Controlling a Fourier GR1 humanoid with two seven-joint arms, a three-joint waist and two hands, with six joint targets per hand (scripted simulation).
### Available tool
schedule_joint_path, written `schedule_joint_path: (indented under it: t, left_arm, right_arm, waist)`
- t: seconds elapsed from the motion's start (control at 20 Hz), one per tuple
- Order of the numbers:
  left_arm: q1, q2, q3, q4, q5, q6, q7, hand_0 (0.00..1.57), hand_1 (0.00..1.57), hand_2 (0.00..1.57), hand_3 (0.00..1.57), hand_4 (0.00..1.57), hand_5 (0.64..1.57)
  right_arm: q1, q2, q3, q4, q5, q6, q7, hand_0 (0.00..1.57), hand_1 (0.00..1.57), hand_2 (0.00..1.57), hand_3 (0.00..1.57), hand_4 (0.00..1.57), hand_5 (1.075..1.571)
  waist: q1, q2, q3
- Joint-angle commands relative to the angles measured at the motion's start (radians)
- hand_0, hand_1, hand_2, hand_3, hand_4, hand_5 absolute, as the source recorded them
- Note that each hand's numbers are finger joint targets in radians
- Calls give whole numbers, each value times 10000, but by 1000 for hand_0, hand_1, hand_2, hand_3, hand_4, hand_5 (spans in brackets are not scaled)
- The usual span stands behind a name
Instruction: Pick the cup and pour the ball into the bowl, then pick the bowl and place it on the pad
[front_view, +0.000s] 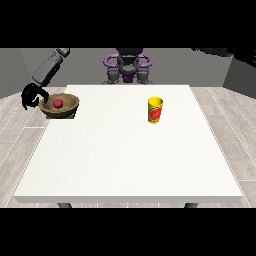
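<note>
The hand (32, 96) at the view's left hangs at the table's left edge, its black fingers curled in a loose arc just beside the bowl's rim; whether they actually pinch the rim or only sit next to it cannot be told from here. Its grey forearm (49, 66) slants up and away toward the top of the view. The bowl (66, 106), brown and shallow, sits on the green pad (73, 116), of which only a corner and a strip show beneath it, near the far left corner of the table (130, 160). The red ball (58, 103) lies inside the bowl, a little left of its middle. Well apart from these, right of the table's centre, the yellow cup (155, 110) stands upright with a red mark on its side. The robot's torso (128, 65) shows behind the far edge, with purple rings at its hips. Part of the other hand shows at the top right corner.
</note>
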Motion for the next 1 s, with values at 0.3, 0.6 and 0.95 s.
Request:
schedule_joint_path:
  t: [0.3, 0.6, 0.95]
  left_arm:
    - [226, 138, 94, -563, 705, 144, 776, 0, 0, 0, 0, 683, 1557]
    - [372, 248, -377, 1045, 65, -237, 427, 0, 0, 0, 0, 670, 1554]
    - [78, 901, -105, 1497, 296, -451, 441, 0, 0, 0, 0, 645, 1540]
  right_arm:
    - [-90, 316, 408, 871, 482, 29, -333, 1571, 1571, 1571, 922, 1006, 1562]
    - [99, 649, 990, 446, 779, -2, 869, 1571, 1571, 1571, 1374, 970, 1562]
    - [-492, -138, 416, 865, 259, -319, 2321, 669, 669, 301, 523, 0, 1535]
  waist:
    - [94, -266, -5]
    - [-414, -1581, -26]
    - [-207, -1392, -23]
